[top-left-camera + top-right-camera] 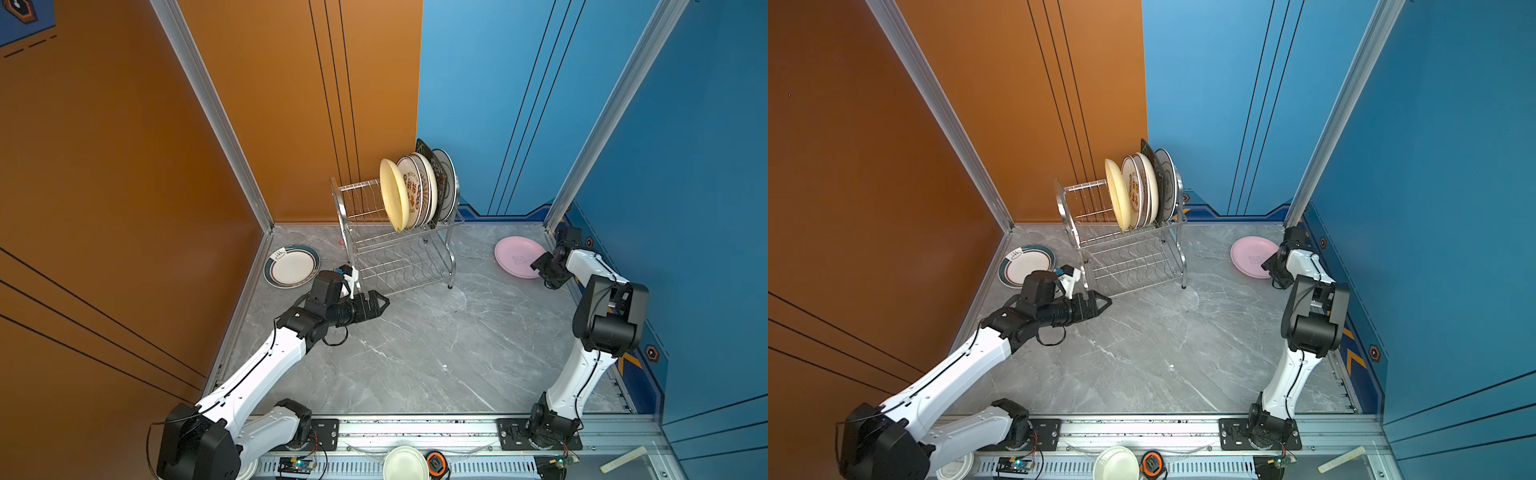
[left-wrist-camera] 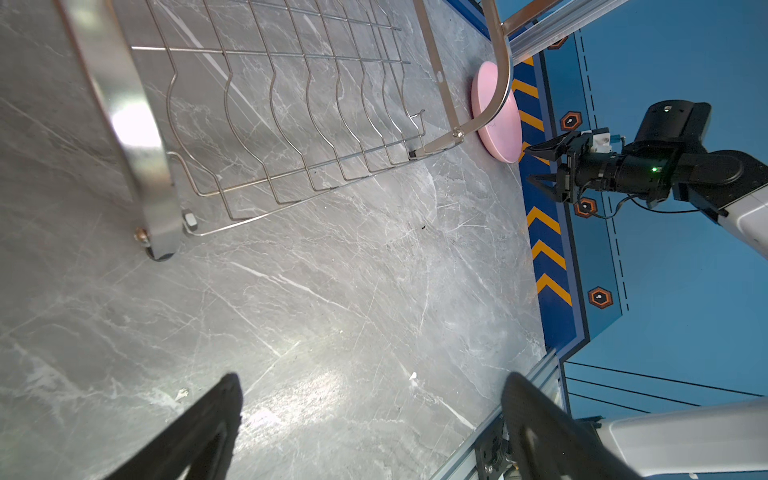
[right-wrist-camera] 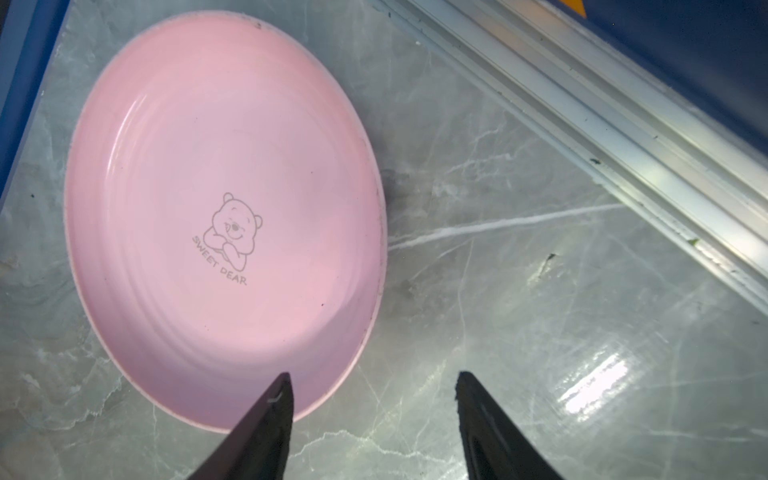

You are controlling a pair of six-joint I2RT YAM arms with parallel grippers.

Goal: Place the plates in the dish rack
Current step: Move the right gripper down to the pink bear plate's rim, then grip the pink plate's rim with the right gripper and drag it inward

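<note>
Several plates (image 1: 415, 191) are stood upright in the top tier of the dish rack (image 1: 399, 266). Two are left flat on the counter (image 1: 415, 340): a teal-rimmed plate (image 1: 291, 266) behind the spread, empty left gripper (image 2: 372, 376), and a pink plate (image 3: 224, 208), printed "SWEET DEAR" under a bear, its near rim straddled by the parted, unclenched right gripper (image 3: 372, 376).
</note>
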